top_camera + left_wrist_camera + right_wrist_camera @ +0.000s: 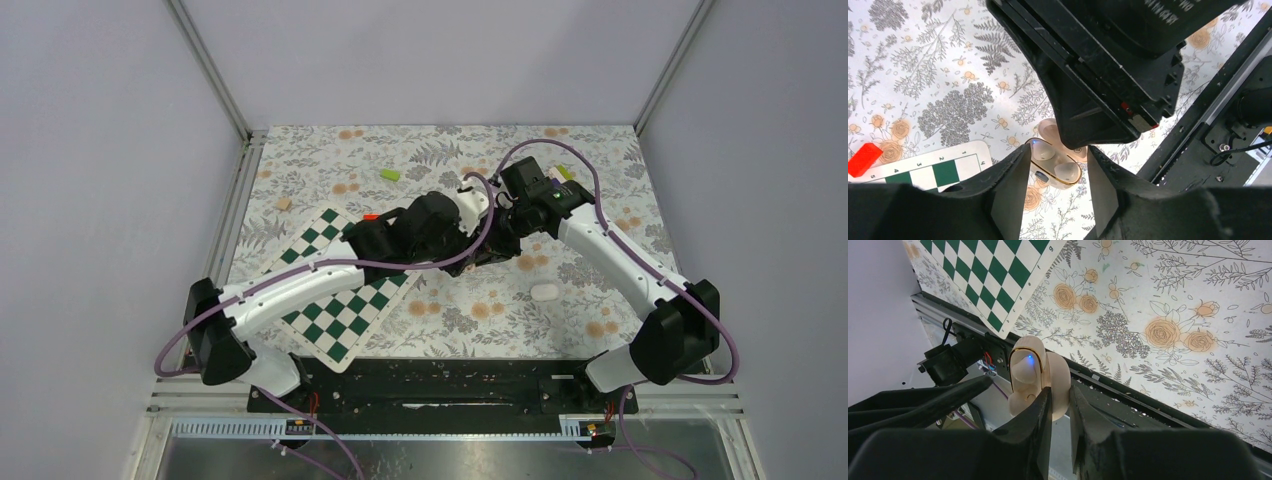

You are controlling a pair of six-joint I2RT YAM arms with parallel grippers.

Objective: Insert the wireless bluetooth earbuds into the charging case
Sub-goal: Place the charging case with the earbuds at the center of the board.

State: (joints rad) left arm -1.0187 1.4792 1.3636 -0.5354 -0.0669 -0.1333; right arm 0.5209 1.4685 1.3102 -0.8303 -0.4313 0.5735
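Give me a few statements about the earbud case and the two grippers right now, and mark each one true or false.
1. The right gripper is shut on the charging case. True.
2. The charging case lies on the chessboard. False: it is held over the floral cloth, beside the board.
3. A blue light glows inside the case. True.
4. The left gripper is clamped shut. False: its jaws stand apart, one on each side of the case.
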